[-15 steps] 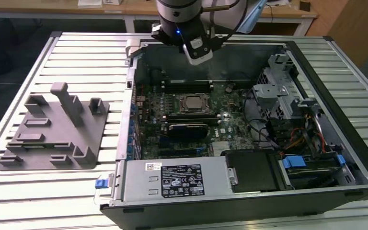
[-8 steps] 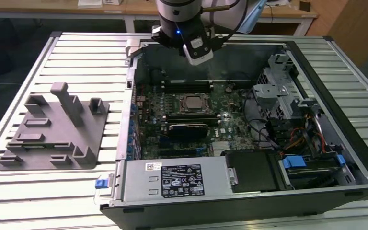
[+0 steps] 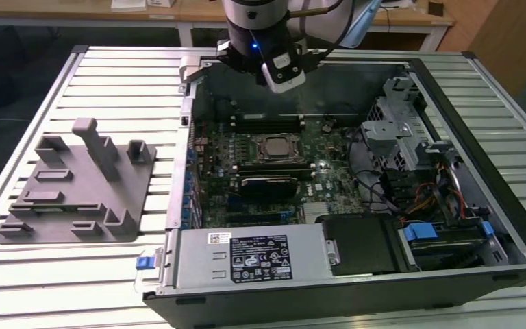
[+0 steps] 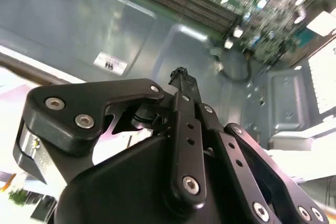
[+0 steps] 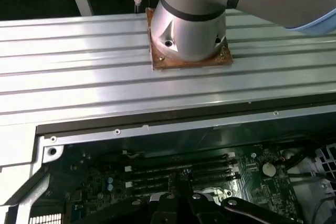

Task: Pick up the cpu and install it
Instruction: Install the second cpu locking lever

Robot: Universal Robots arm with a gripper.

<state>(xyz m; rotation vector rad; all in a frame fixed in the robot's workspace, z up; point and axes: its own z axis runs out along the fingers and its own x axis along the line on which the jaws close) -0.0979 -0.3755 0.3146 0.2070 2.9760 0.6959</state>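
A grey arm base (image 5: pixel 191 17) stands on a rusty square plate (image 5: pixel 157 61) on the ribbed metal worktop (image 5: pixel 79 77). Below, the open computer case (image 5: pixel 31 156) shows a green motherboard (image 5: pixel 262 177) with memory slots (image 5: pixel 184 174). Black pincer linkage (image 5: pixel 189 208) fills the bottom edge.

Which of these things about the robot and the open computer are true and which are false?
1. The small square silver-grey cpu sits in its socket on the green motherboard. True.
2. The black gripper is squeezing the cpu. False: in the second wrist view nothing shows at its tip, and it hangs near the case's far wall.
3. The grey plastic fixture plate with upright posts lies inside the black computer case. False: it lies on the ribbed metal table, at the exterior view's left of the case.
4. The black rectangular heatsink block sits beside the cpu on the motherboard. True.
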